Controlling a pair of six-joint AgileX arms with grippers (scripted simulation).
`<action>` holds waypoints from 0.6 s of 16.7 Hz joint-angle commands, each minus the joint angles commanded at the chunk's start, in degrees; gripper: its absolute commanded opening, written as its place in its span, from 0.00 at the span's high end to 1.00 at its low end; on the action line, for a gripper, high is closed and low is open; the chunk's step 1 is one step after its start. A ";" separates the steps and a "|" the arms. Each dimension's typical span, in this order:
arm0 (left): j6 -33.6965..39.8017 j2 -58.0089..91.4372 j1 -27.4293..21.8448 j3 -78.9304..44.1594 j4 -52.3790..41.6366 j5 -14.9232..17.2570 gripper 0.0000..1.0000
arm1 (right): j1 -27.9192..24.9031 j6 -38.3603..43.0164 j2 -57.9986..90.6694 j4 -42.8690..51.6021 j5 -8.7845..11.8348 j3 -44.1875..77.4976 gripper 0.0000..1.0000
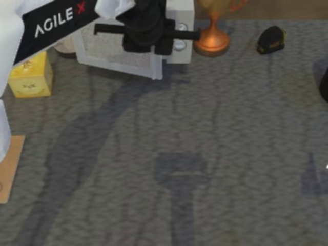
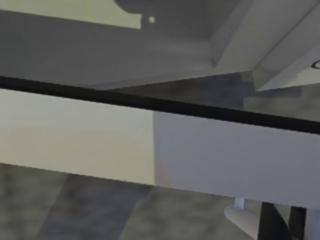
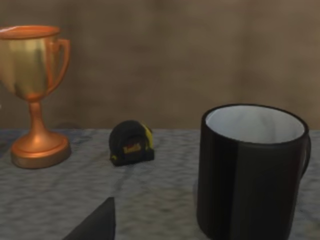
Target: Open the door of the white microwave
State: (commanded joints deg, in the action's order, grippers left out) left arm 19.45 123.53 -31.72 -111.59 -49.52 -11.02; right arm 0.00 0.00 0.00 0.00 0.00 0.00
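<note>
Your left pincer [image 1: 163, 36] sits at the far edge of the counter [image 1: 205, 154], over the front of the white microwave [image 1: 179, 13], right where the swinging edge of the door [image 1: 115, 51] meets the knob strip. Its black body hides the fingers from above and the left wrist view shows no fingertips either, so you cannot tell whether the pincer is apart, together or clamped on anything.

The door stands partly swung out: in the top view its mesh panel runs at a slant from the far left toward the near right, its free corner [image 1: 156, 74] standing clear of the oven's front. In the left wrist view you look along the door's white edge [image 2: 225, 155], with a dark strip above it and the cavity of the oven [image 2: 235, 35] beyond.

Two round knobs [image 1: 180, 45] show beside the pincer on the oven's front. Left of the microwave a small yellow box [image 1: 31, 77] rests on the counter. Just to the microwave's right stands a copper trophy [image 1: 211, 41], and farther right a black and yellow tape measure [image 1: 270, 40].

Your right pincer is out of the top view; its wrist camera looks at a black mug [image 3: 252, 170] with a white inside, the tape measure [image 3: 131, 143] and the trophy [image 3: 35, 95] behind it
</note>
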 joint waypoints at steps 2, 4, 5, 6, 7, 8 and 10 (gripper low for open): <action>0.00 0.00 0.00 0.00 0.00 0.00 1.00 | 0.00 0.00 0.00 0.00 0.00 0.00 0.00; 0.22 0.20 -0.41 0.10 0.00 0.30 1.00 | 0.00 0.00 0.00 0.00 0.00 0.00 0.00; 0.05 0.04 -0.40 0.28 0.13 0.38 1.00 | 0.00 0.00 0.00 0.00 0.00 0.00 0.00; -0.55 -0.55 -0.33 0.96 0.56 0.65 1.00 | 0.00 0.00 0.00 0.00 0.00 0.00 0.00; -1.39 -1.39 -0.17 2.01 1.15 1.01 1.00 | 0.00 0.00 0.00 0.00 0.00 0.00 0.00; -2.33 -2.31 0.11 3.34 1.77 1.43 1.00 | 0.00 0.00 0.00 0.00 0.00 0.00 0.00; -4.45 -4.01 0.65 6.32 2.96 2.45 1.00 | 0.00 0.00 0.00 0.00 0.00 0.00 0.00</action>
State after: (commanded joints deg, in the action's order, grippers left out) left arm 15.00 119.52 -31.07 -105.26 -46.57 -8.57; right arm 0.00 0.00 0.00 0.00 0.00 0.00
